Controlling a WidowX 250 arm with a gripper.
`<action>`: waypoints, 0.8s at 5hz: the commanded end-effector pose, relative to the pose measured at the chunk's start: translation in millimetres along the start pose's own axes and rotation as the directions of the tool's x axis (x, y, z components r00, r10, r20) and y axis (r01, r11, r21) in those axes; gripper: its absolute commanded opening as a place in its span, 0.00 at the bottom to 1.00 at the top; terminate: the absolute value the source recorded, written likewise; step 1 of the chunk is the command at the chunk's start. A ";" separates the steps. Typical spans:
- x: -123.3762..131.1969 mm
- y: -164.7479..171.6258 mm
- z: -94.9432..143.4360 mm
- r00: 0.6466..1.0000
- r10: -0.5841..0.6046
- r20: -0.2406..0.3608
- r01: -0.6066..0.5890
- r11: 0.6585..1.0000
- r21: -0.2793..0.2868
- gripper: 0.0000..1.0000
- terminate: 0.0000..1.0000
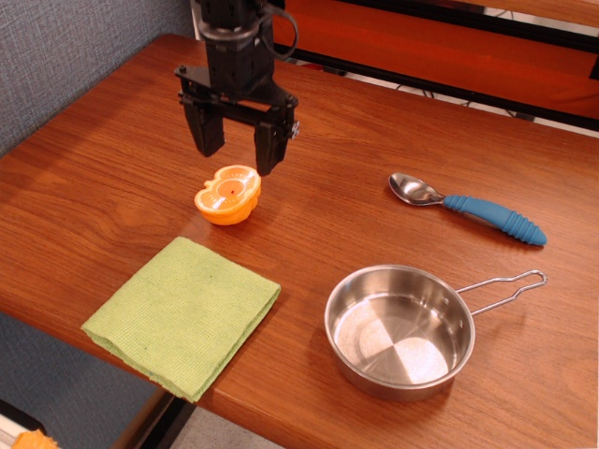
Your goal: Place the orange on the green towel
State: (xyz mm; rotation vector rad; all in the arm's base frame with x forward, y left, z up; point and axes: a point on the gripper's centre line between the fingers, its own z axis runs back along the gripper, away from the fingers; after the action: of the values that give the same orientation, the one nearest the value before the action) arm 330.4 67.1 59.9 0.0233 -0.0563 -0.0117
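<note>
The orange [227,195] is a toy half orange lying on the wooden table with its cut face up. The green towel [183,313] lies folded near the table's front left edge, in front of the orange. My gripper [236,159] is black, open and empty. It hangs just above and slightly behind the orange, its two fingers spread apart.
A steel pan [401,330] with a wire handle stands at the front right. A spoon [468,208] with a blue handle lies behind it. The table's front edge runs just past the towel. A grey wall stands at the left.
</note>
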 end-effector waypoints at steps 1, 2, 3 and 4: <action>-1.1 1.9 2.4 1.000 -0.006 0.004 0.006 0.999 0.037 1.00 0.00; -3.7 -0.6 -3.0 1.000 -0.004 -0.011 0.004 0.999 0.038 1.00 0.00; -4.4 -2.7 -10.9 1.000 -0.004 -0.022 0.005 1.000 0.028 1.00 0.00; -4.1 -6.2 -20.7 0.999 -0.004 -0.041 0.005 0.999 0.033 1.00 0.00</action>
State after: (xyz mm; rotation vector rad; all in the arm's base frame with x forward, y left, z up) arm 327.4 61.0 25.6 0.0486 0.0241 -0.0069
